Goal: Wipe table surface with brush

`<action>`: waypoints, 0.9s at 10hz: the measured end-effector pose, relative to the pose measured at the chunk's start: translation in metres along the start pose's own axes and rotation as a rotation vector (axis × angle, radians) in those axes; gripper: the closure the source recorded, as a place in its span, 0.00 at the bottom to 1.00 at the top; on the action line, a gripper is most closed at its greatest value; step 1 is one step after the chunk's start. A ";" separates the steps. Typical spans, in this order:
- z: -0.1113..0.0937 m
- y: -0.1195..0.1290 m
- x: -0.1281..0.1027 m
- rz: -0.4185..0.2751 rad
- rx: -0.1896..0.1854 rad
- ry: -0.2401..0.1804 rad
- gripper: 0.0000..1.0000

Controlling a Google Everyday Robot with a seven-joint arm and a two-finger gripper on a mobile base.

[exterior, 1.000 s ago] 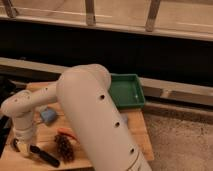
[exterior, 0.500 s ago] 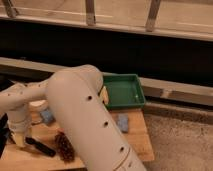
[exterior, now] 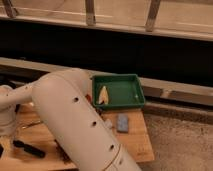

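Camera view shows my gripper [exterior: 7,131] at the far left of the counter [exterior: 137,142]; how far it is open, I cannot tell. Just below and right of it is the brush [exterior: 29,149], held in its jaws, its long axis running left-right, slightly tilted. I judge my gripper already holds it.

Gripper [exterior: 7,131] left; arm [exterior: 75,125] blocking table surface [exterior: 137,142].

My arm [exterior: 75,120] fills foreground, bent at elbow, reaching left and down. My hand [exterior: 6,125] low at left edge, over table [exterior: 140,145], largely cut off.
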 end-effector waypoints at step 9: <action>-0.010 -0.060 0.048 0.102 0.016 0.070 1.00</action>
